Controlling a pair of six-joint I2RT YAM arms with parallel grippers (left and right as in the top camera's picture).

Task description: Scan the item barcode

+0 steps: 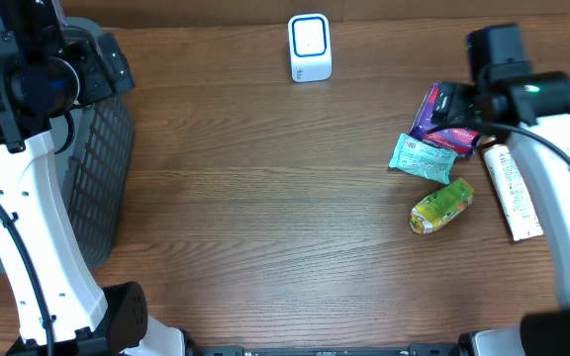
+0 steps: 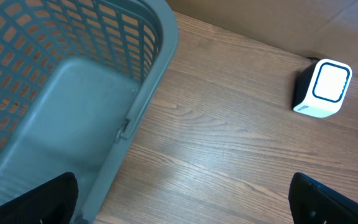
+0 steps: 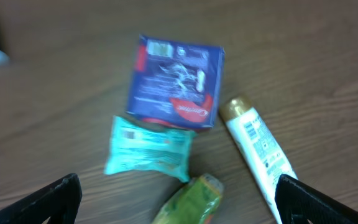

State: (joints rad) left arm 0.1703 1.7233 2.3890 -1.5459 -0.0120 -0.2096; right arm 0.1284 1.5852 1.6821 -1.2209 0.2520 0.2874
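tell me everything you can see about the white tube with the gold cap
The white tube is a slim squeeze tube, plastic by its look, with a gold cap at one end and a flat tail at the other. Dark print runs along its body, too blurred to read. It lies flat on the wooden table, on the right of the item cluster, cap toward the far edge and close beside the purple box; whether they touch is unclear. Nothing grips it.

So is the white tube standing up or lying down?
Lying down. The white tube rests flat on its side on the table, its whole length showing from above, beside the purple box.
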